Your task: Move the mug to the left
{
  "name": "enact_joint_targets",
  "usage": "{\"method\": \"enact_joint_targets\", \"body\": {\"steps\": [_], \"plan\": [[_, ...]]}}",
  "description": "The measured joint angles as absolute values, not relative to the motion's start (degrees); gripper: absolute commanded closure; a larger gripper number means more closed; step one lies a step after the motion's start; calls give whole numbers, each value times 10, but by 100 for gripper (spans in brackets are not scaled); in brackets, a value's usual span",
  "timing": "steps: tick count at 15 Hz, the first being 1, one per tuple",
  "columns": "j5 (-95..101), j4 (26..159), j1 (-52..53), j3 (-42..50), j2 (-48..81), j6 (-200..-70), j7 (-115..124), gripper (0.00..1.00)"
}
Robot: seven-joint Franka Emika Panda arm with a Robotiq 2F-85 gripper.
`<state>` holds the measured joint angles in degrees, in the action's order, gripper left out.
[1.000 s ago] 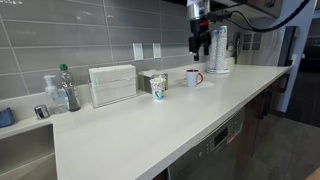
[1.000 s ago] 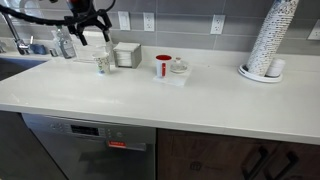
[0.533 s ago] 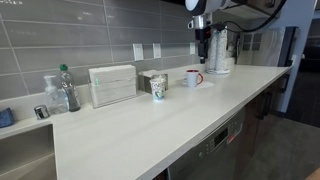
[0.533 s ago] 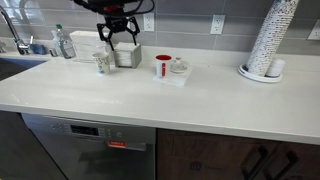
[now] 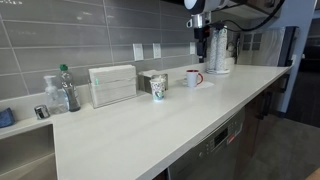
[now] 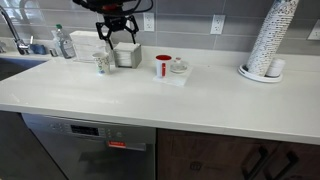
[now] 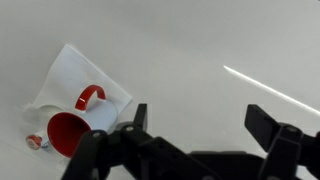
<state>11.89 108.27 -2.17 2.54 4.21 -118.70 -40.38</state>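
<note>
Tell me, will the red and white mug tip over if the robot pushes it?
Probably not easily: the mug stands upright and looks squat. It seems hard and glossy, so it might slip. The white sheet under it may slide along.

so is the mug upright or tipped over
Upright: the mug stands on its base, red opening facing up in every view.
</note>
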Motion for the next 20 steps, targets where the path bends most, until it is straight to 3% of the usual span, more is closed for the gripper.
{"method": "enact_joint_targets", "body": {"steps": [7,20], "plan": [[104,1061,-29,26,64,-1197,-444,0],[36,864,-75,18,265,-1222,-570,0]]}}
